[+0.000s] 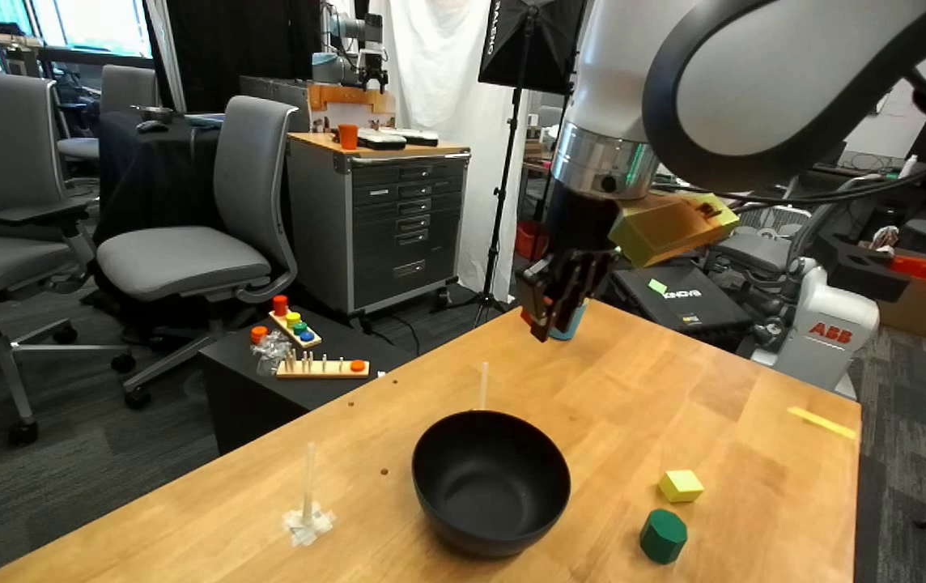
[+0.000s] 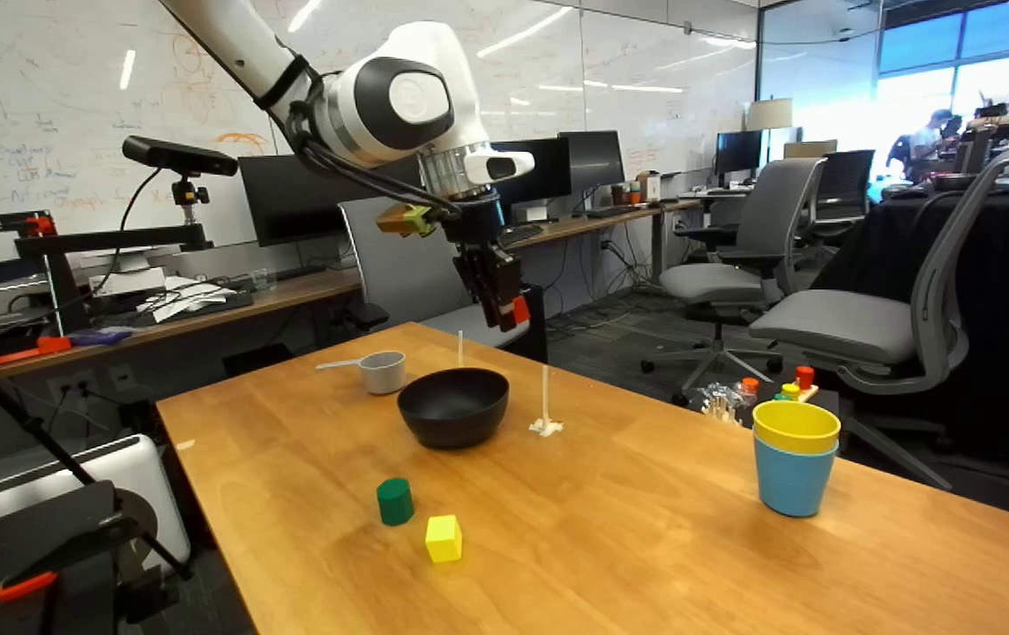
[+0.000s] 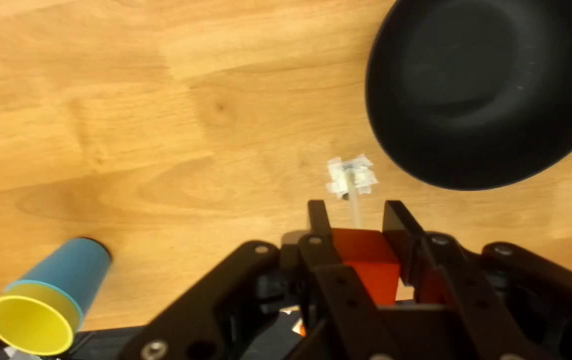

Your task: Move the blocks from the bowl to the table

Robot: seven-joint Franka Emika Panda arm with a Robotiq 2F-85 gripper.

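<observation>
Claw [image 3: 358, 231]: grasping red block [image 3: 367, 255], held aloft, apart from bowl [image 2: 454, 430], where no block shows. Red block: probably light, stiff, smooth, hard to damage; best taken by opposed flat sides. Green block [image 2: 395, 504], yellow block [image 2: 444, 540]: on tabletop [image 2: 646, 538], near each other; likely similar in hand. Hidden: much of red block, behind claw in both exterior views. Cut off: bowl, in wrist view. Unclear: green block, round or faceted; red block's height over tabletop.
</observation>
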